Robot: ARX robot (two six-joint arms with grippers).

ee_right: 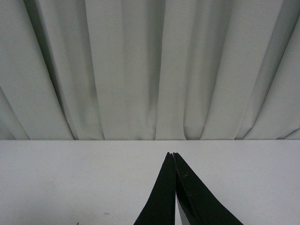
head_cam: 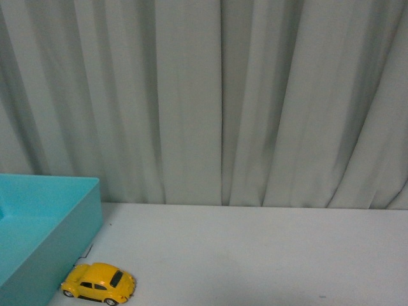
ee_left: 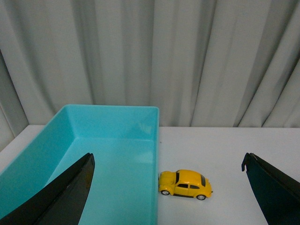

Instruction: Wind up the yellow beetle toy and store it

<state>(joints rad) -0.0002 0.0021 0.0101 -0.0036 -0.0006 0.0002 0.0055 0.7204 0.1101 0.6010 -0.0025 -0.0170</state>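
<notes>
The yellow beetle toy (head_cam: 99,283) stands on its wheels on the white table, its end right against the outer wall of a turquoise bin (head_cam: 57,242). In the left wrist view the yellow beetle toy (ee_left: 185,184) lies ahead of my left gripper (ee_left: 168,161), between its two black fingers (ee_left: 70,192), which are spread wide and hold nothing. The turquoise bin (ee_left: 108,140) is beside the car. My right gripper (ee_right: 172,153) is shut with nothing in it, over bare table, and the toy is out of its view. Neither gripper shows in the front view.
A grey pleated curtain (head_cam: 223,95) hangs along the table's far edge. The white tabletop (head_cam: 268,255) stretches to the right of the car. A small dark speck (head_cam: 322,296) lies near the front right.
</notes>
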